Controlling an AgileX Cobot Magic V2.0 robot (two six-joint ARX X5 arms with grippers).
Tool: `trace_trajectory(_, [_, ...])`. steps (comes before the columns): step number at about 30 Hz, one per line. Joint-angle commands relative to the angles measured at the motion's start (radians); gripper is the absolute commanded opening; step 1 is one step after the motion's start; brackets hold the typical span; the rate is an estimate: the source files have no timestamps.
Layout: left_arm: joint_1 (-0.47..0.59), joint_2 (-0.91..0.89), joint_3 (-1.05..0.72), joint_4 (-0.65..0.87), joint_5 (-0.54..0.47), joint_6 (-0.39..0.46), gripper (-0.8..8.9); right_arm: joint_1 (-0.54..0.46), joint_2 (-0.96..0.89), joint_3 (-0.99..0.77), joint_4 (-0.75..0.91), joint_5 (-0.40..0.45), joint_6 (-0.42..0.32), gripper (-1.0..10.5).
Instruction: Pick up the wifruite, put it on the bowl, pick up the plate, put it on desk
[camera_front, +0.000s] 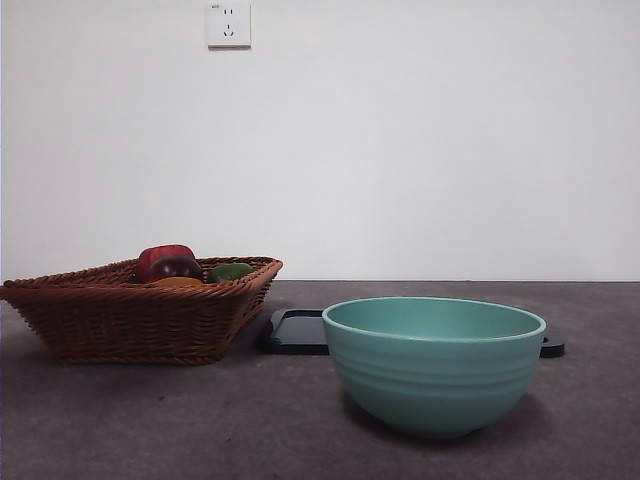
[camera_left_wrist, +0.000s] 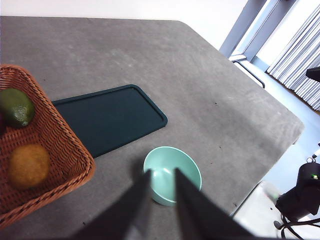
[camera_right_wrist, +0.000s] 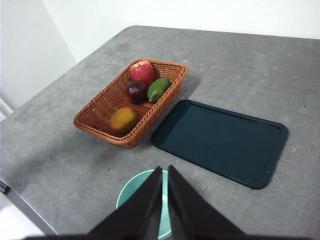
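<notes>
The wifruite (camera_right_wrist: 123, 119), a round orange fruit, lies in the near end of a wicker basket (camera_right_wrist: 100, 112); from the front only its top (camera_front: 178, 283) shows over the rim. The mint-teal bowl (camera_front: 433, 365) stands empty on the desk (camera_front: 150, 420). Behind it lies the plate (camera_right_wrist: 220, 141), a flat dark green rectangular tray. My left gripper (camera_left_wrist: 162, 171) hangs high above the bowl (camera_left_wrist: 170, 157), open and empty. Also high over the bowl (camera_right_wrist: 125, 197), my right gripper (camera_right_wrist: 164, 169) is shut with nothing in it. Neither gripper shows in the front view.
The basket (camera_front: 130, 315) also holds a red apple (camera_right_wrist: 142, 71), a dark red-purple fruit (camera_right_wrist: 136, 91) and a green fruit (camera_right_wrist: 158, 89). The tray lies right beside the basket. The desk's edge (camera_left_wrist: 280, 150) runs well behind the bowl. A wall socket (camera_front: 228, 25) is on the wall.
</notes>
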Motion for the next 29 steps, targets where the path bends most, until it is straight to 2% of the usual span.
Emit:
trace_trajectory(1, [-0.004,0.004,0.022,0.006,0.006,0.016,3.86,0.003,0.002,0.020,0.007,-0.002,-0.005,1.5])
trace_trajectory(4, [-0.004,0.004,0.022,0.006,0.006,0.016,5.56,0.003,0.002,0.020,0.006,0.008,0.006,4.1])
trace_trajectory(6, [-0.004,0.004,0.022,0.006,0.006,0.015,6.03,0.003,0.002,0.020,0.007,0.008,0.006,5.4])
trace_trajectory(8, [-0.004,0.004,0.022,0.006,0.006,0.015,6.04,0.003,0.002,0.020,0.007,0.008,0.006,5.9])
trace_trajectory(23, [-0.004,0.014,0.022,0.006,-0.011,0.003,5.92,0.003,0.002,0.020,0.009,0.007,0.008,6.0])
trace_trajectory(29, [-0.004,0.092,0.022,-0.014,-0.037,-0.013,5.92,0.003,0.002,0.020,0.014,0.007,0.008,6.0])
